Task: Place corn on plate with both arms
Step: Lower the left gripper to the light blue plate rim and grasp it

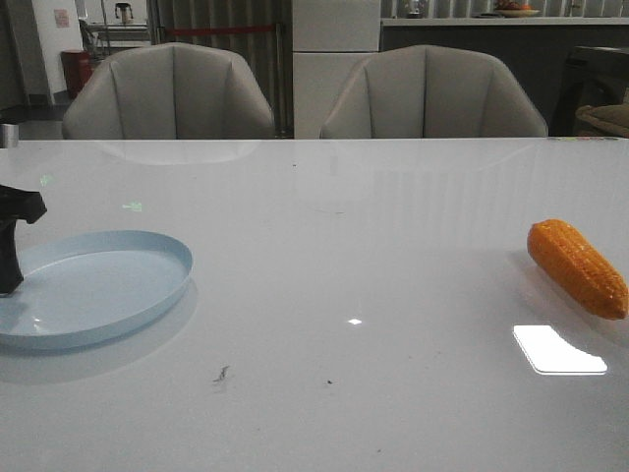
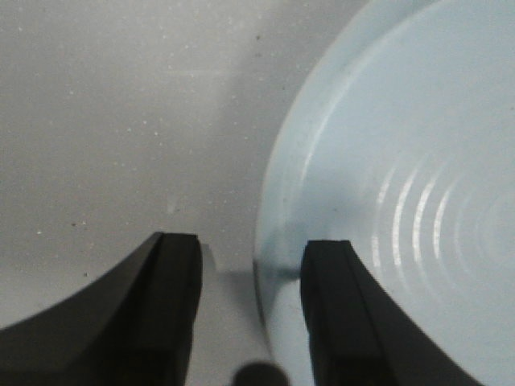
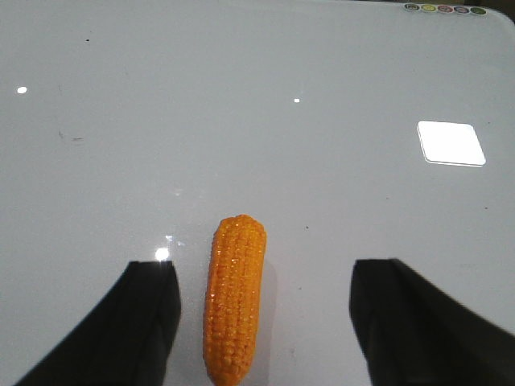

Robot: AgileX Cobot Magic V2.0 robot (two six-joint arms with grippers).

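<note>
The orange-yellow corn [image 1: 578,267] lies on the white table at the far right, tapered end toward the front right. The pale blue plate [image 1: 98,285] sits at the far left. My left gripper [image 1: 10,283] stands at the plate's left edge. In the left wrist view it [image 2: 253,244] is open and straddles the plate's [image 2: 402,201] rim, one finger over the plate and one over the table. My right gripper [image 3: 263,269] is open wide over the corn [image 3: 235,297], which lies lengthwise between the fingers without touching them. The right gripper is out of the front view.
Two grey chairs [image 1: 172,93] [image 1: 432,93] stand behind the table's far edge. A bright light reflection [image 1: 555,351] lies on the table in front of the corn. Small dark specks [image 1: 221,375] mark the table's near middle.
</note>
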